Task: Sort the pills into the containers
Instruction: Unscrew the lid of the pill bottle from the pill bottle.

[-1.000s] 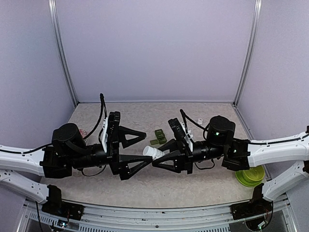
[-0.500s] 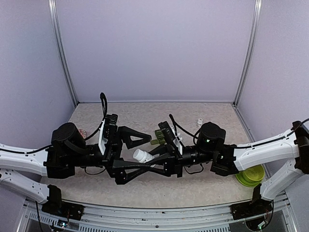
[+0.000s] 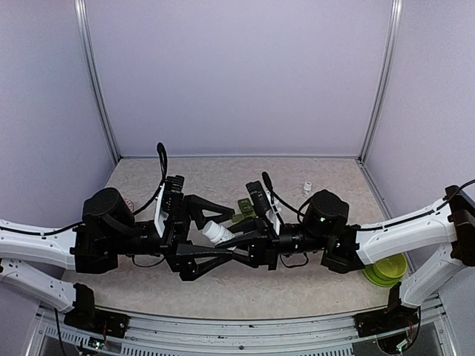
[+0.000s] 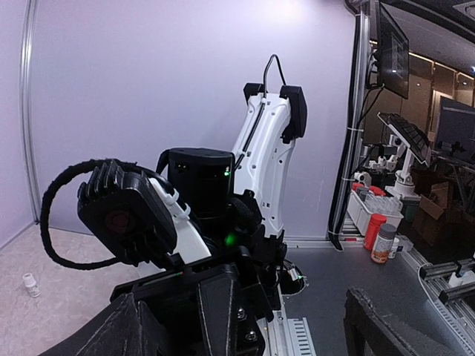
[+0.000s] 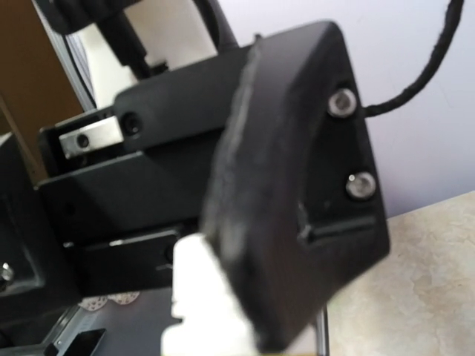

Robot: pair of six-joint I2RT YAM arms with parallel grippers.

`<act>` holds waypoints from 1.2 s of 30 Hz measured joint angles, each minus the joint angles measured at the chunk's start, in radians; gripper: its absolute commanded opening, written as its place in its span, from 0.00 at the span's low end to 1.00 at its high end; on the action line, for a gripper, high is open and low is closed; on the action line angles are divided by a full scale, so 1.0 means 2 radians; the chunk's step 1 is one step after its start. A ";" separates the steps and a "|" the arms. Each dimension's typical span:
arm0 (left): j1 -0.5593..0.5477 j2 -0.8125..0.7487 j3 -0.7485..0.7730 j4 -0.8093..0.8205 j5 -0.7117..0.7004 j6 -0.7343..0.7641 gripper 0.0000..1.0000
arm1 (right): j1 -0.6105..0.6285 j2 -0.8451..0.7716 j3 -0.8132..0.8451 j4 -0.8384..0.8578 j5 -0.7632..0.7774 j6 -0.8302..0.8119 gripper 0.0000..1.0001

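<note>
A white pill bottle (image 3: 216, 233) hangs tilted above the middle of the table, and my right gripper (image 3: 227, 239) is shut on it. In the right wrist view the bottle (image 5: 202, 297) shows blurred and white beside one big black finger (image 5: 289, 200). My left gripper (image 3: 225, 231) is open, with one finger above the bottle and one below it, each with a gap. In the left wrist view my left gripper (image 4: 252, 334) faces the right arm, and the bottle is hidden behind the right gripper's black body. A green pill organizer (image 3: 246, 208) lies on the table just behind the grippers.
A small white bottle (image 3: 306, 187) stands at the back right of the table. A green lid (image 3: 384, 271) lies at the near right under the right arm. A red-patterned dish (image 3: 128, 204) peeks out behind the left arm.
The right arm has carried the white bottle leftward, into the gap between the left gripper's fingers. The bottle now tilts more. The left fingers have drawn in slightly.
</note>
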 measured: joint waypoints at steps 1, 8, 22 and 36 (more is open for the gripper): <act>0.000 0.000 0.000 0.000 0.000 0.000 0.91 | 0.001 0.000 -0.002 0.003 0.004 0.000 0.13; 0.001 0.000 -0.006 -0.001 -0.006 -0.001 0.87 | 0.004 -0.012 -0.021 0.012 0.024 0.000 0.13; 0.003 -0.002 -0.014 -0.001 -0.019 -0.006 0.85 | 0.004 -0.053 -0.039 -0.002 0.057 -0.017 0.12; 0.004 -0.011 -0.022 -0.004 -0.021 -0.011 0.90 | 0.004 -0.072 -0.041 -0.013 0.061 -0.044 0.12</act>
